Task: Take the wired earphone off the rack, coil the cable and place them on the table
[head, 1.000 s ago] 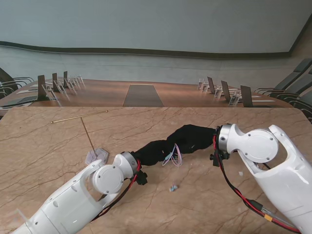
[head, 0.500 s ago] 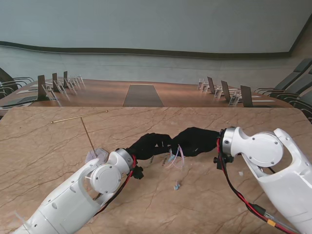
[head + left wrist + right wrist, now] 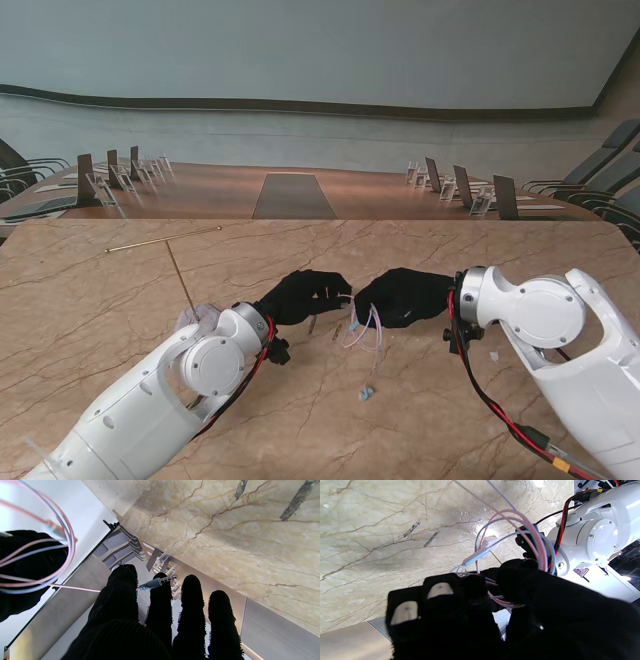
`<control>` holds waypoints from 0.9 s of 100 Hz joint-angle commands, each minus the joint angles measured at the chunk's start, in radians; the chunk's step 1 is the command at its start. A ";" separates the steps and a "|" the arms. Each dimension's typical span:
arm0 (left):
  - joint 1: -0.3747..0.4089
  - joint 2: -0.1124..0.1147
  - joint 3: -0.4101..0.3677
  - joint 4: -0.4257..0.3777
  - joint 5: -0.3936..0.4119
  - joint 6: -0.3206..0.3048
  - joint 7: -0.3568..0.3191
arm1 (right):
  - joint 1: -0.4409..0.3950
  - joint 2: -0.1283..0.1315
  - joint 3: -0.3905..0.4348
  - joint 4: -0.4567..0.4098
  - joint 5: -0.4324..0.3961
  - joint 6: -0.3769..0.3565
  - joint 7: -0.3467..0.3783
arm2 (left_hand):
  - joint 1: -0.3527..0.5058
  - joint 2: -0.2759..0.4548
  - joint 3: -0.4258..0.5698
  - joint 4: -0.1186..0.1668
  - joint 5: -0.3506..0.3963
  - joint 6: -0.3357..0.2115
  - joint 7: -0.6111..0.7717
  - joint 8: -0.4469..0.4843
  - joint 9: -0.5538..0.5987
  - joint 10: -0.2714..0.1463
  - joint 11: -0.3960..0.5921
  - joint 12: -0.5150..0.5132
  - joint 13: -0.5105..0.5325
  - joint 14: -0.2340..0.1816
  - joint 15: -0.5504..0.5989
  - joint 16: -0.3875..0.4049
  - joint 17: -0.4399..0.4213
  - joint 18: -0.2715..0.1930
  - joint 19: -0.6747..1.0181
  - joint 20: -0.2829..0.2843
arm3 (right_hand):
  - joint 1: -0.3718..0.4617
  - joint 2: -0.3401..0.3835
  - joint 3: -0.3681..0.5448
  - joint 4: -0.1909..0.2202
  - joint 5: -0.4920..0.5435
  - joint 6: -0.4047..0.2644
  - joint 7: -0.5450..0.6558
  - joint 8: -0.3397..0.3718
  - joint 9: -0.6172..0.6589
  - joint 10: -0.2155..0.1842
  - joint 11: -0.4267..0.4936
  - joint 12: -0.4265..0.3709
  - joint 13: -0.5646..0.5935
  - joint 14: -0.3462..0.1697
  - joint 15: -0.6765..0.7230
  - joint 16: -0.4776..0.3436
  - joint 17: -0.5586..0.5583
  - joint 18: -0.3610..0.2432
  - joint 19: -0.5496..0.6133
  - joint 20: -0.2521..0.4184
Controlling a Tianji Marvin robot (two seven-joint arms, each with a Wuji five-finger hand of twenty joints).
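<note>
Two white arms come in over the marble tabletop, black-gloved hands meeting near its middle, apart by a small gap.

Right hand: fingers curled closed around the coiled cable. Right wrist view shows pink and blue loops bunched between thumb and fingers, rest of the coil hanging out toward the left arm. So the earphone is off the rack, held above the tabletop, not set down.

Left hand: thumb and forefinger pinched on the cable's plug end. Left wrist view shows the grey jack plug sticking out between those two fingers, other fingers straight and side by side. A taut pink strand runs from the plug to the loops at the right hand.

Rack: thin brass rod stand with crossbar, farther from me on the left, base just beside the left forearm.

Small pale-blue item hangs from the cable nearer to me than the hands, maybe the earbuds, too small to tell.
</note>
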 commanded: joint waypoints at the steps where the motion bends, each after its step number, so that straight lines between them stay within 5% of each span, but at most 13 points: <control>1: -0.004 -0.010 -0.007 0.000 0.001 -0.008 0.012 | -0.009 0.002 -0.001 -0.004 -0.005 0.004 0.007 | 0.064 0.006 -0.015 0.024 0.014 0.012 -0.013 0.016 0.020 -0.029 0.044 0.033 0.010 -0.012 0.030 0.029 0.003 -0.018 0.032 0.020 | -0.038 -0.008 0.015 0.021 0.015 -0.011 0.047 0.002 0.022 0.079 0.040 -0.011 0.010 0.128 0.059 -0.002 0.005 -0.079 0.091 -0.011; 29: 0.003 -0.011 -0.028 -0.015 0.002 -0.019 0.028 | 0.001 0.005 -0.013 0.007 -0.020 0.019 0.022 | 0.069 0.016 -0.017 0.022 -0.006 0.034 -0.003 0.023 0.038 -0.030 0.078 0.032 0.031 -0.008 0.055 0.042 0.014 -0.009 0.059 0.031 | -0.039 -0.010 0.010 0.019 0.023 -0.021 0.037 0.004 -0.011 0.091 0.033 -0.012 -0.016 0.127 0.044 -0.001 -0.019 -0.081 0.075 -0.011; 49: 0.020 -0.002 -0.044 -0.036 0.011 -0.020 0.011 | 0.025 0.002 -0.032 0.032 -0.033 0.036 0.018 | 0.063 -0.001 -0.015 0.030 -0.039 -0.008 0.032 0.078 0.037 -0.036 0.063 0.009 0.028 -0.008 0.029 0.026 0.012 -0.009 0.052 0.021 | -0.036 -0.011 0.007 0.016 0.027 -0.024 0.029 0.013 -0.032 0.101 0.028 -0.015 -0.036 0.131 0.031 0.003 -0.041 -0.083 0.060 -0.008; 70: 0.012 0.006 -0.036 -0.039 0.034 -0.018 -0.015 | 0.039 0.001 -0.044 0.035 -0.025 0.048 0.020 | -0.037 -0.100 0.160 0.008 0.062 -0.008 -0.024 0.028 -0.076 -0.045 -0.041 0.070 -0.101 -0.062 -0.059 0.004 -0.067 -0.065 -0.060 -0.004 | -0.025 0.000 0.001 0.008 0.010 0.000 0.029 0.023 -0.031 0.108 0.018 -0.022 -0.044 0.146 0.018 0.004 -0.057 -0.066 0.048 -0.002; 81: 0.002 0.008 -0.029 -0.038 0.037 -0.024 -0.021 | 0.045 0.004 -0.048 0.030 -0.023 0.052 0.032 | -0.116 -0.168 0.314 -0.016 0.109 -0.004 -0.038 0.003 -0.090 -0.060 0.075 0.167 -0.138 -0.073 0.037 0.124 -0.083 -0.096 -0.068 0.031 | -0.024 0.000 0.002 0.004 0.001 0.010 0.036 0.013 -0.031 0.108 0.018 -0.022 -0.045 0.147 0.017 0.005 -0.060 -0.062 0.044 0.002; 90: -0.008 0.010 -0.024 -0.037 0.054 -0.033 -0.024 | 0.052 0.007 -0.052 0.027 -0.023 0.056 0.046 | -0.175 -0.217 0.430 -0.036 0.145 -0.003 -0.040 -0.045 -0.016 -0.063 0.238 0.195 -0.070 -0.060 0.160 0.237 -0.054 -0.075 0.013 0.114 | -0.023 0.001 0.002 0.003 -0.004 0.011 0.038 0.008 -0.031 0.108 0.018 -0.022 -0.045 0.147 0.016 0.006 -0.059 -0.062 0.043 0.004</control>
